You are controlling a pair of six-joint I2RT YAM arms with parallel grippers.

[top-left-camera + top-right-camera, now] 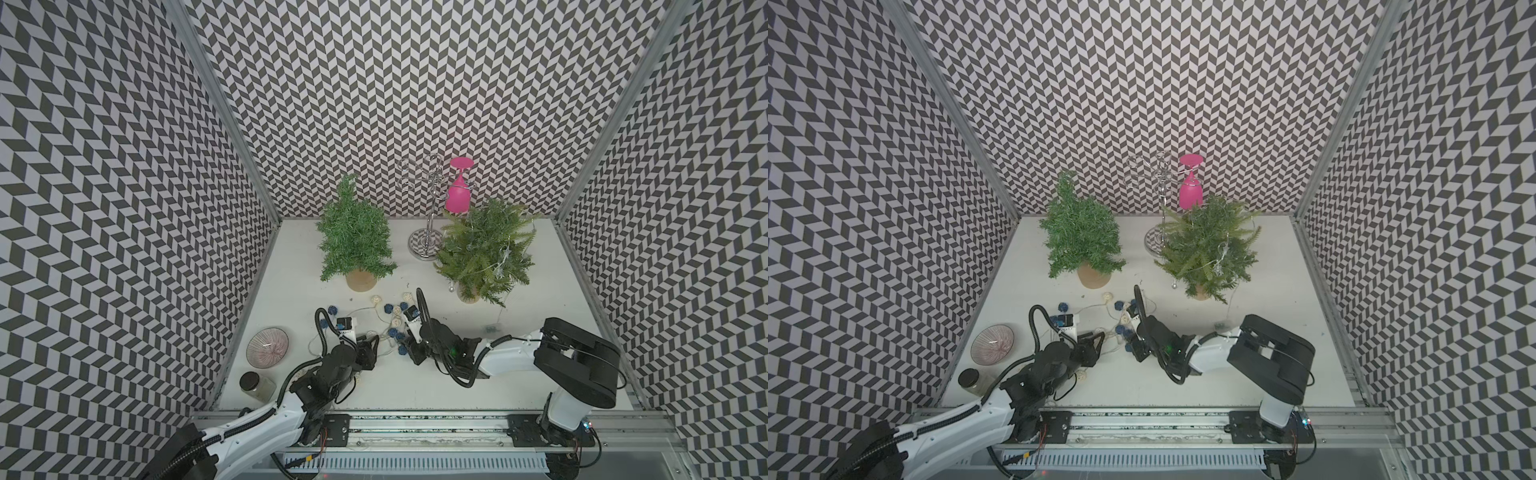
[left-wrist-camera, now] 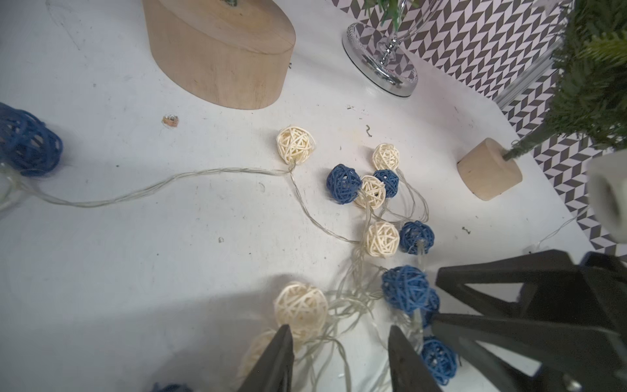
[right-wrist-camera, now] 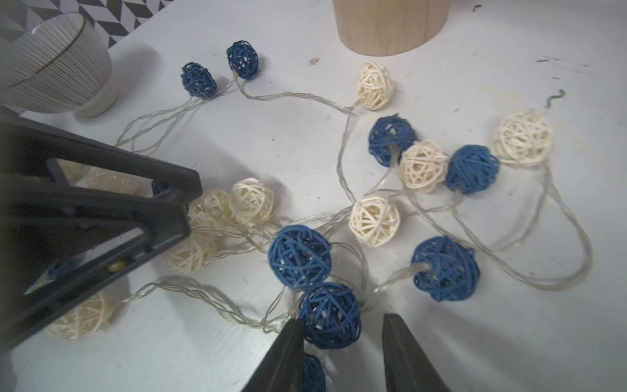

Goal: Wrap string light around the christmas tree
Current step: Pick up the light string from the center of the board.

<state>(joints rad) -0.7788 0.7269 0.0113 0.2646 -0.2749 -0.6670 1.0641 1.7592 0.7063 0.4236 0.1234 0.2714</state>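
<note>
Overhead, in both top views, the blue-and-cream wicker-ball string light [image 1: 390,318] sprawls on the white bench [image 1: 519,374] between left hand [image 1: 372,347] and right hand [image 1: 411,351]. The bare dark-green christmas tree on a wooden base [image 1: 355,237] stands beyond it.

Left wrist view: the left hand [image 2: 339,327] is part-open astride clear wire strands, gripping nothing.

Right wrist view: the right hand [image 3: 344,319] brackets a blue ball [image 3: 329,315], not yet clamped.

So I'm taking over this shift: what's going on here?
The tangled string light of blue and cream wicker balls lies loose on the white table. The left gripper straddles its clear wires. The right gripper straddles a blue wicker ball. Both have jaws apart, nothing lifted. The bare green Christmas tree on a wooden base stands unwrapped.
</note>
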